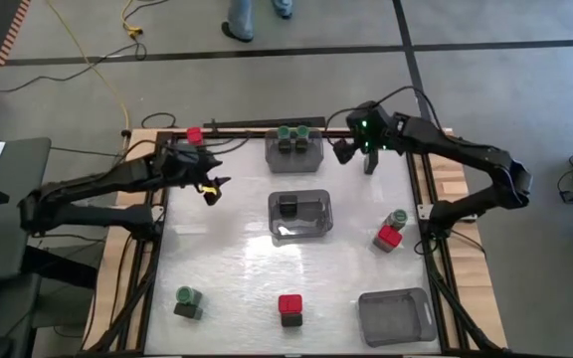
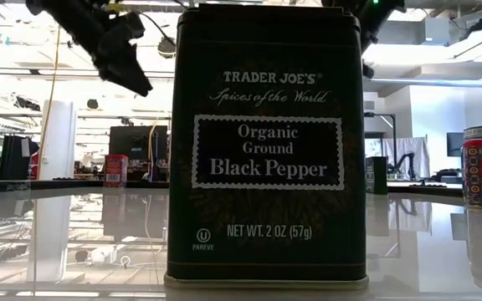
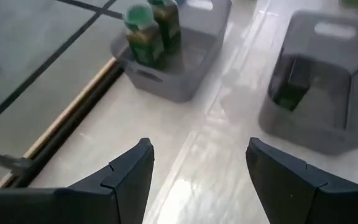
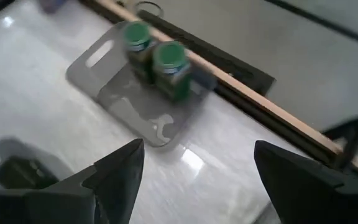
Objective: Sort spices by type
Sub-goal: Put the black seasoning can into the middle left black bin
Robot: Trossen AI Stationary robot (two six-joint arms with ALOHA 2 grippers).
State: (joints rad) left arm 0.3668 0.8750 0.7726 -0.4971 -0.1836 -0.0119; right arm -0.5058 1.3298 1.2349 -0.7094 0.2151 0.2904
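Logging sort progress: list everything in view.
Bins: three, translucent grey; by the high view, top middle, centre, bottom right.
Green-capped jars: four; two in top bin, one right, one bottom left.
Red-capped jars: three; top left, right, bottom middle.
Black jar: one, in centre bin.
Black pepper tin: one, close before low camera.
Person: one, on floor beyond table.
Left gripper: dark, jaws open, empty, over table's left.
Right gripper: dark, jaws open, empty, beside top bin.
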